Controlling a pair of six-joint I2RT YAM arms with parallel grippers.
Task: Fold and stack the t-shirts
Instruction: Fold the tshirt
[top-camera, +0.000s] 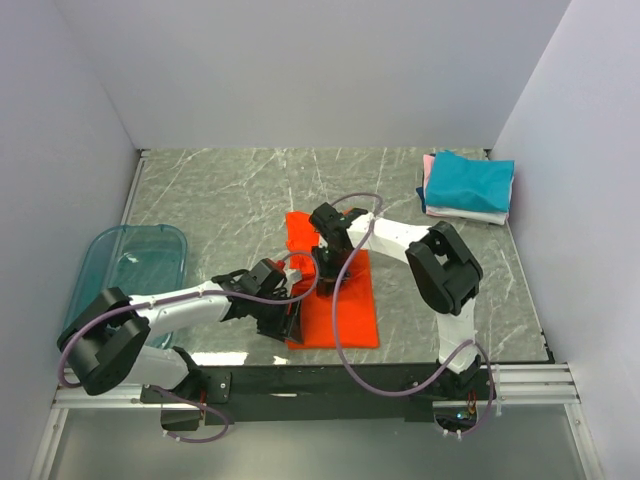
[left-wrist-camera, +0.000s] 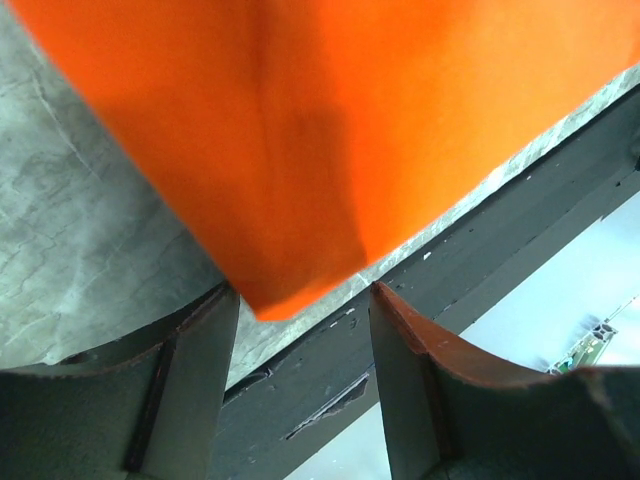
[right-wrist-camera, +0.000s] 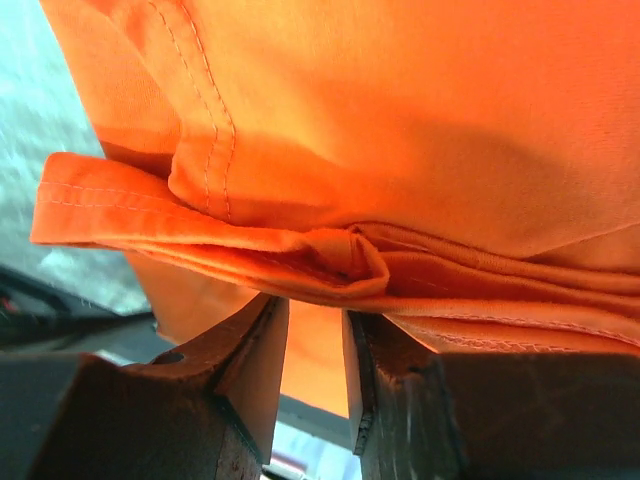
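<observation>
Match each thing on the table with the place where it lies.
Things:
1. orange-red t-shirt
2. folded t-shirts
3. plastic bin

Places:
A. far right corner
B. left edge
C. centre, towards the near edge

Pairs: 1-C, 2-A, 3-B

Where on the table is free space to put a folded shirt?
Free: the far strip of table between the blue-green bin and the folded stack; also the right side, between that stack and the near edge. Crowded: near middle, around the orange shirt.
</observation>
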